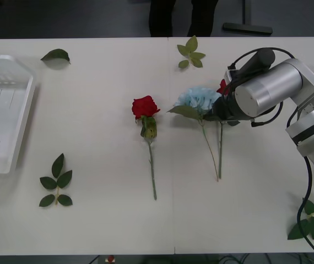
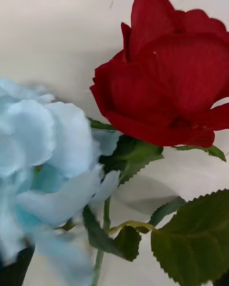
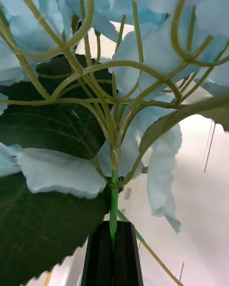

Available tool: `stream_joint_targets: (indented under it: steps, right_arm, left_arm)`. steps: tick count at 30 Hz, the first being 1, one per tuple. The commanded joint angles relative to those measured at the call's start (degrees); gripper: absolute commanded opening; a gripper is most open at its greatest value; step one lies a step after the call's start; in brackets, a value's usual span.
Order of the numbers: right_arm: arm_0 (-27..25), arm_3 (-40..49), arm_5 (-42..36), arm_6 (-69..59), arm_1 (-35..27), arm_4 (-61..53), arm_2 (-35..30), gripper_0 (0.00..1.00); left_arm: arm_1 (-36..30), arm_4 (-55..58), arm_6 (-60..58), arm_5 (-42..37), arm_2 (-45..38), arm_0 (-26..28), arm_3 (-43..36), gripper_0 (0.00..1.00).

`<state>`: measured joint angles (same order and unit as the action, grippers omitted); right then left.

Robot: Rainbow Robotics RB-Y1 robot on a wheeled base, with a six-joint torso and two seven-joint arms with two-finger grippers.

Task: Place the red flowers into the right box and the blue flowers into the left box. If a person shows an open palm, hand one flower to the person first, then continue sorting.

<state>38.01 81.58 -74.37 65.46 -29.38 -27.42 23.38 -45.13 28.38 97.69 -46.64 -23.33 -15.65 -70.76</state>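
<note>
While the right gripper is open, a hydrangea's (image 3: 95,76) upright stem is pinched by the left gripper (image 3: 113,248).

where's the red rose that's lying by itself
In the front view the lone red rose lies mid-table, stem toward the robot, left of the blue hydrangea and well right of the left box.

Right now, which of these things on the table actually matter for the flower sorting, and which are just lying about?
Part of the job:
- middle rose
- second rose and table hydrangea, by the open right hand
- held hydrangea, stem clamped in the left hand
- left box

Just lying about:
- four loose leaf sprigs
</note>
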Motion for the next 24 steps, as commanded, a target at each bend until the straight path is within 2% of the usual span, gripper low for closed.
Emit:
stream_joint_targets:
  steps: [1, 7, 8, 9, 10, 11, 14, 17, 22, 24]
  right_arm:
    - [1.5, -1.0, 1.7, 2.1, -0.1, 0.9, -0.1, 1.00]
    - [1.6, -2.2, 2.7, 2.7, -0.2, 3.2, -0.1, 1.00]
    - [1.6, -2.2, 2.7, 2.8, -0.3, 3.7, -0.1, 1.00]
    - [1.6, -2.4, 2.7, 2.9, -0.3, 4.1, -0.1, 1.00]
    - [1.6, -2.6, 2.7, 3.0, -0.3, 4.3, -0.1, 1.00]
    - [1.6, -3.4, 2.9, 3.2, -0.3, 4.7, -0.1, 1.00]
    - [1.6, -4.2, 3.5, 3.5, -0.3, 4.9, -0.1, 1.00]
    - [1.6, -4.9, 3.9, 3.8, -0.3, 5.0, 0.1, 1.00]
    - [1.6, -6.2, 5.0, 4.3, -0.2, 5.3, 0.4, 1.00]
    - [1.6, -6.4, 5.4, 4.3, -0.3, 5.4, 0.9, 1.00]
  left_arm:
    - [-0.2, 0.1, -1.2, 5.1, 2.4, -1.7, 3.5, 0.00]
    - [0.0, 0.2, -1.2, 6.6, 4.0, -1.7, 4.3, 0.01]
    - [0.0, 0.3, -1.2, 6.6, 4.1, -1.7, 4.3, 0.15]
    - [0.0, 0.4, -1.2, 6.5, 4.2, -1.7, 4.2, 0.35]
    - [0.0, 0.4, -1.1, 6.5, 4.3, -1.7, 4.2, 0.46]
    - [0.0, 0.7, -1.0, 6.6, 4.3, -1.7, 4.0, 0.70]
    - [0.0, 1.2, -0.9, 5.3, 4.4, -1.7, 3.3, 0.87]
    - [0.0, 1.9, -1.1, 0.9, 3.9, -1.7, 0.6, 0.96]
    - [0.0, 2.9, -1.1, -11.5, 0.6, -1.7, -6.8, 0.98]
    - [0.0, 3.4, -1.1, -18.5, -1.1, -1.7, -12.3, 0.99]
